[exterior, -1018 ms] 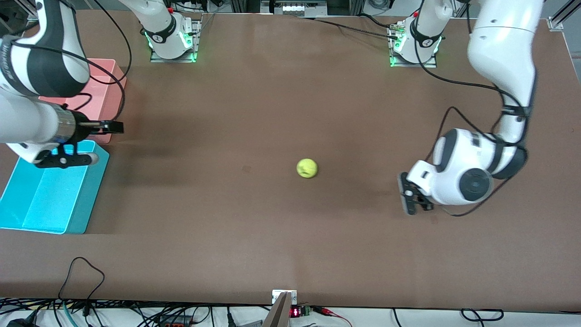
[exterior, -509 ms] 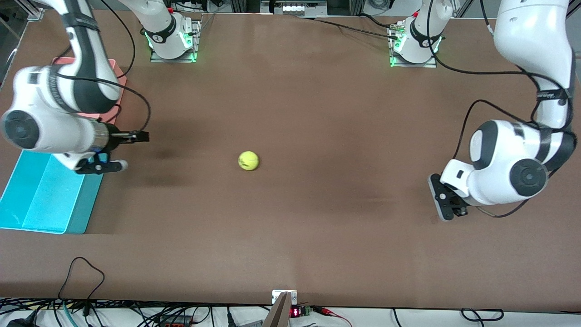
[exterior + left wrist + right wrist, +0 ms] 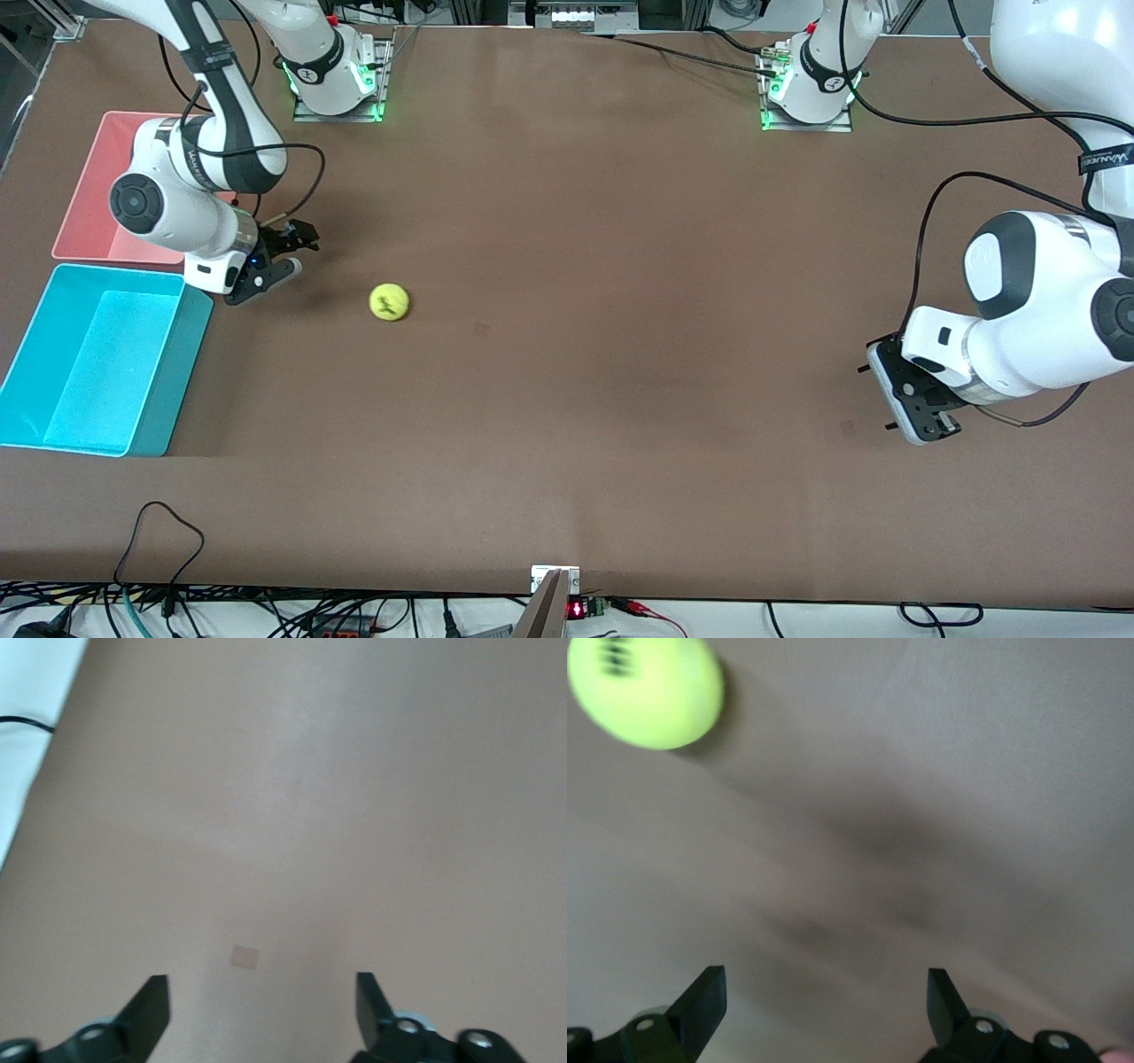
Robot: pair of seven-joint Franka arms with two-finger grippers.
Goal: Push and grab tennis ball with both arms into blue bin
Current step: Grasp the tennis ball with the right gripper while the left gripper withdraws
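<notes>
The tennis ball (image 3: 388, 302) lies on the bare table (image 3: 620, 266) toward the right arm's end, loose, near the blue bin (image 3: 93, 359) but not in it. The right gripper (image 3: 285, 252), jaws spread with nothing between them, is still moving above the table a short way from the ball, between it and the bin's corner, apparently on its way to catch it. A pink bin (image 3: 97, 190) stands farther from the front camera than the blue bin. The left gripper (image 3: 912, 408), jaws parted and empty, is still moving, well apart at its own end.
</notes>
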